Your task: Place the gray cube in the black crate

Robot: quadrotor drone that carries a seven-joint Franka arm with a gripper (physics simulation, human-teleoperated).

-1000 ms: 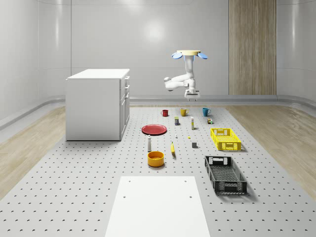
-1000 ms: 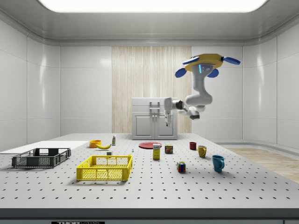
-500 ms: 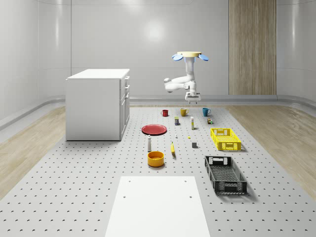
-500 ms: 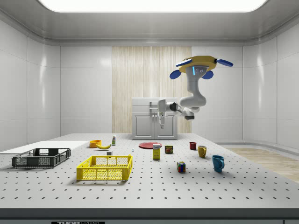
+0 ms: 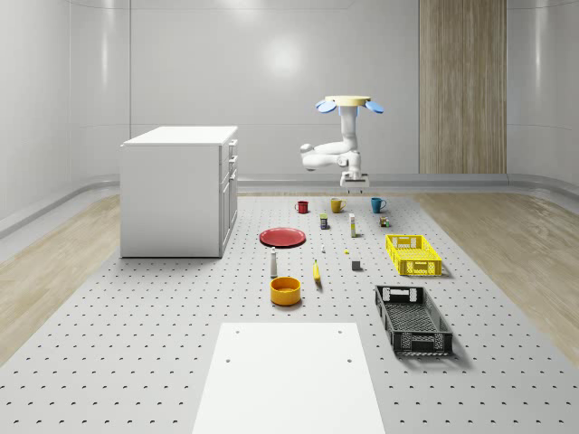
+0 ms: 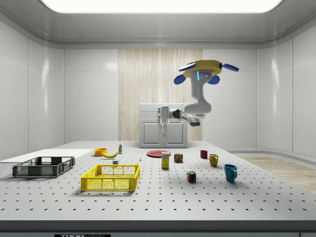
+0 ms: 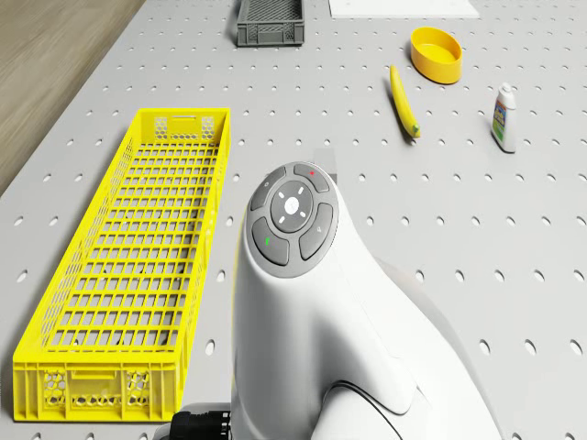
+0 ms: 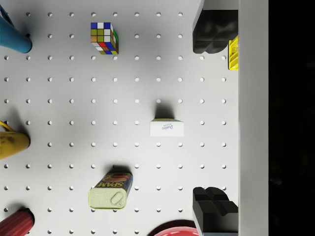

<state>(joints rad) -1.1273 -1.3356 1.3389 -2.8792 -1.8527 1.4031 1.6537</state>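
The drone (image 5: 346, 101) is being shown hovering high above the far part of the perforated table (image 5: 163, 344), over the row of mugs and small items. In the side view the drone (image 6: 205, 70) is being shown above the red mug (image 6: 203, 154) and the yellow mug (image 6: 213, 159), with the arm (image 6: 196, 103) bent toward that view's left. The gripper (image 5: 353, 183) is being carried well above the table, pointing down; in the wrist view its two dark fingers (image 8: 212, 30) are being seen spread wide apart with nothing between them, above a white box (image 8: 167, 128), a Spam can (image 8: 110, 191) and a puzzle cube (image 8: 104, 37).

The gray cube (image 5: 356, 265) is being shown resting on the table, near the middle of the whole-scene view, between the banana (image 5: 317, 270) and the yellow crate (image 5: 412, 254), well apart from the gripper. The black crate (image 5: 412, 319) is being shown nearer the camera, on the whole-scene view's right, just past the yellow crate's near end. In the drone view the yellow crate (image 7: 138, 266) is being seen beside the arm's wrist, with the black crate (image 7: 270, 22), the banana (image 7: 404, 101) and an orange bowl (image 7: 436, 53) beyond.
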